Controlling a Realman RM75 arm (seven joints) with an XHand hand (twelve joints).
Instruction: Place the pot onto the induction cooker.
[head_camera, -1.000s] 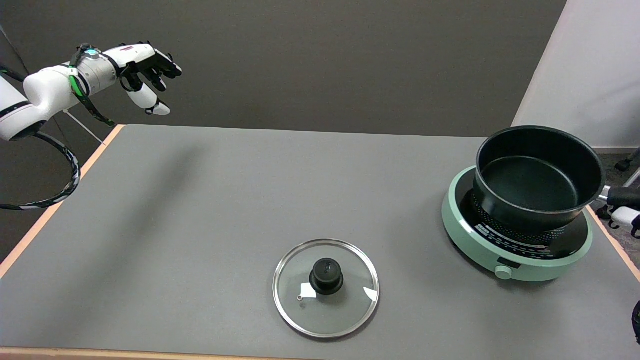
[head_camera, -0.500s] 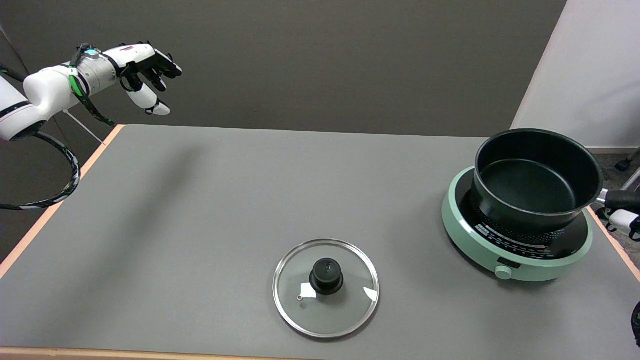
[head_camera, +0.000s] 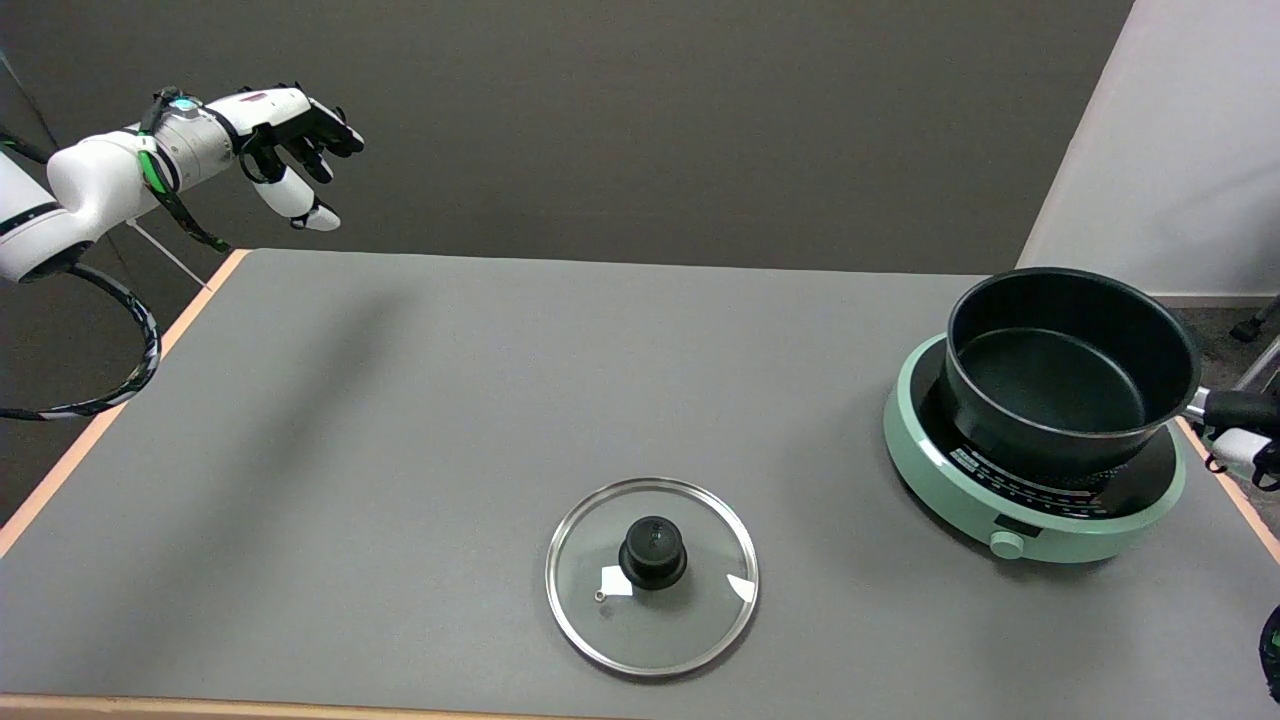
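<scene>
Pot (head_camera: 1070, 375) is sinking lower since a second ago, settling onto the induction cooker (head_camera: 940, 480) at frame right | right hand (head_camera: 1245, 440) is clutching the handle at the right edge, steadying it | glass lid (head_camera: 652, 575) is lying on the surface (head_camera: 450, 400), lower centre

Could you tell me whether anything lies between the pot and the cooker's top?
Nothing visible does. The pot is right over the cooker, its handle at the right hand. The lid lies on the table, well aside.
</scene>
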